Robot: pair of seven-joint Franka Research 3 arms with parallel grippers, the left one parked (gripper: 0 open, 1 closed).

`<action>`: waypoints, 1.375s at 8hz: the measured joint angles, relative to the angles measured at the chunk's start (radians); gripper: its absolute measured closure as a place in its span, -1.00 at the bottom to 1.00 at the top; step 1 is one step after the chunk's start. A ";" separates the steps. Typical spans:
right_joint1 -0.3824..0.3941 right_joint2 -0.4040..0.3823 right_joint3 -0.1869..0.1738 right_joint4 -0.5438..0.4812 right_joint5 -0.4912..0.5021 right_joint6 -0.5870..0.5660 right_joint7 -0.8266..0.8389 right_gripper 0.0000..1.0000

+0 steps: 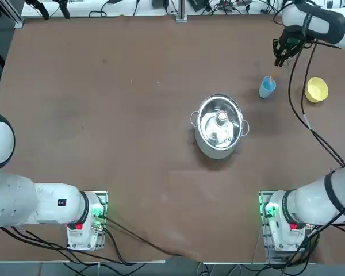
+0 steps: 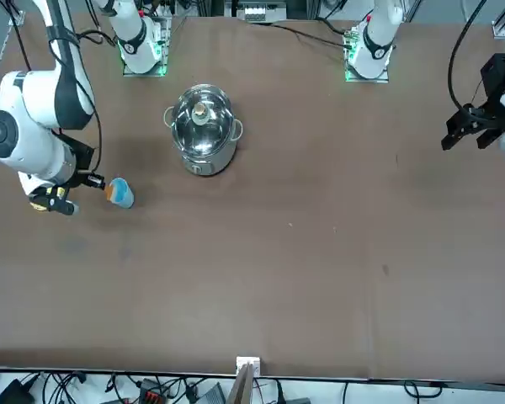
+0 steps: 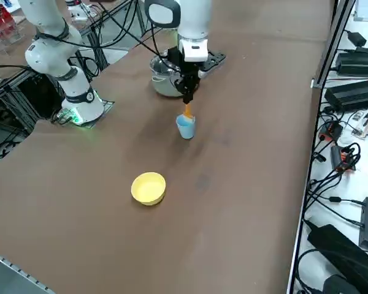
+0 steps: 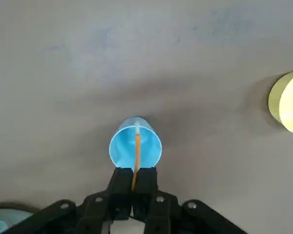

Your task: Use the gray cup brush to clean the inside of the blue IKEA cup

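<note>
The blue IKEA cup (image 1: 267, 87) (image 2: 122, 194) (image 3: 186, 127) (image 4: 135, 148) stands upright on the brown table, to the right of the steel pot. My right gripper (image 1: 282, 56) (image 3: 187, 98) (image 4: 134, 187) hangs right above the cup, shut on the thin orange handle of the gray cup brush (image 1: 274, 73) (image 3: 187, 111) (image 4: 136, 156). The brush points straight down into the cup, its pale tip at the rim. In the front view the gripper (image 2: 55, 202) sits to the left of the cup, with the brush (image 2: 108, 191) showing orange at the cup's mouth.
A steel pot (image 1: 219, 126) (image 2: 203, 130) (image 3: 164, 79) with two handles stands mid-table, left of the cup. A small yellow bowl (image 1: 316, 89) (image 3: 148, 188) (image 4: 288, 102) sits just right of the cup. Black cables (image 1: 302, 109) trail from my right arm.
</note>
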 joint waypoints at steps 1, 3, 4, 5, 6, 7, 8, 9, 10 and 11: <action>0.001 -0.001 0.000 -0.008 0.000 0.003 -0.001 0.91; 0.002 -0.001 0.001 -0.023 0.000 0.006 -0.001 0.91; 0.005 -0.001 0.001 -0.035 0.000 0.009 -0.001 0.91; 0.008 -0.001 0.001 -0.050 0.000 0.021 -0.001 0.91; 0.009 -0.001 0.001 -0.066 0.000 0.038 -0.001 0.91; 0.009 -0.001 0.001 -0.075 0.000 0.044 -0.001 0.91; 0.008 -0.001 -0.001 -0.077 -0.001 0.044 -0.001 0.91; 0.007 -0.001 -0.004 -0.077 -0.006 0.046 -0.001 0.91; 0.004 -0.001 -0.010 -0.078 -0.012 0.060 -0.001 0.91; 0.000 0.000 -0.012 -0.081 -0.015 0.088 -0.001 0.91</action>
